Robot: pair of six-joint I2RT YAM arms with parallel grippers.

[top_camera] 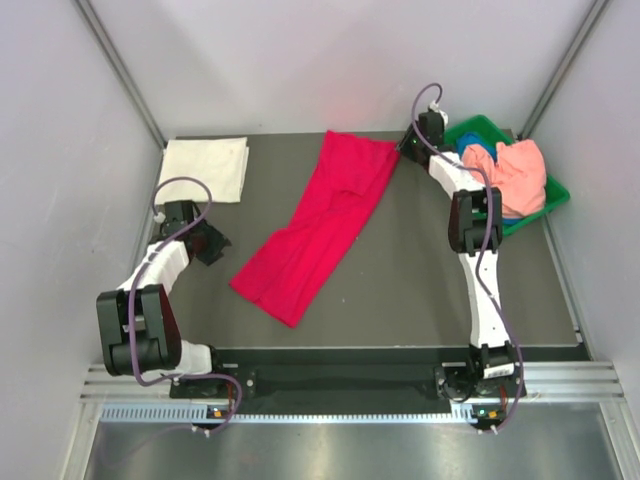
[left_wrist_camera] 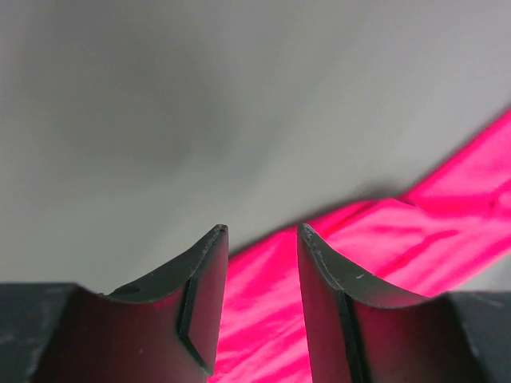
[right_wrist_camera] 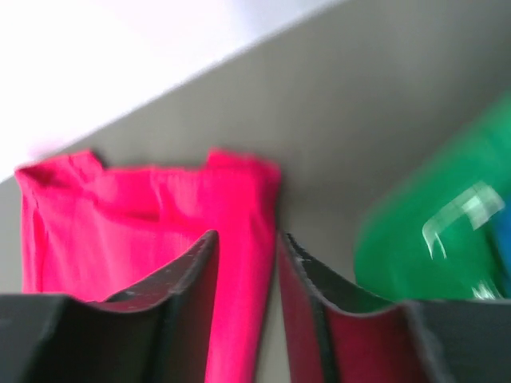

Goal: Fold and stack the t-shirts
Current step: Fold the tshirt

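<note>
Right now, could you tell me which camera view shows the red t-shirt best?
The top external view: the whole red t-shirt lies diagonally across the table. The left wrist view shows only a part; the right wrist view only one end.

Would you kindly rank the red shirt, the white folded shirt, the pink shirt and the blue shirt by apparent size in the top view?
1. red shirt
2. white folded shirt
3. pink shirt, close to the white one, so that order is unsure
4. blue shirt, only a sliver showing
</note>
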